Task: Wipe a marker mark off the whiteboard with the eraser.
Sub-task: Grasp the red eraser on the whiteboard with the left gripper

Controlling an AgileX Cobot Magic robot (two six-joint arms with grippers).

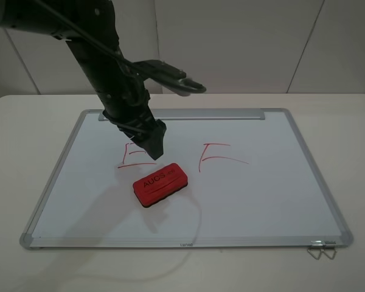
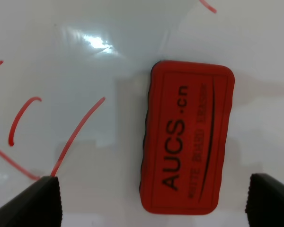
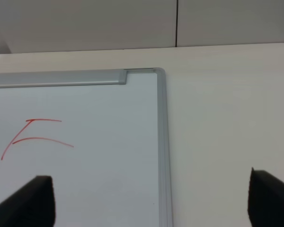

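The whiteboard (image 1: 261,194) lies flat on the table. The red eraser (image 1: 160,183) marked "AUCS" rests on it, just in front of the marker mark (image 1: 131,163), a red "E" partly hidden behind my left arm. My left gripper (image 1: 154,148) points down over the E, right behind the eraser. In the left wrist view the eraser (image 2: 187,142) lies between the spread fingertips (image 2: 31,203), untouched, with the E's strokes (image 2: 75,137) beside it; the left gripper (image 2: 151,203) is open. My right gripper (image 3: 150,201) is open and empty over the board's right edge (image 3: 161,142).
A second red mark with two bars (image 1: 219,155) sits right of the E, also in the right wrist view (image 3: 35,137). The silver tray strip (image 1: 182,115) runs along the far edge. Binder clips (image 1: 321,249) hang at the near right corner.
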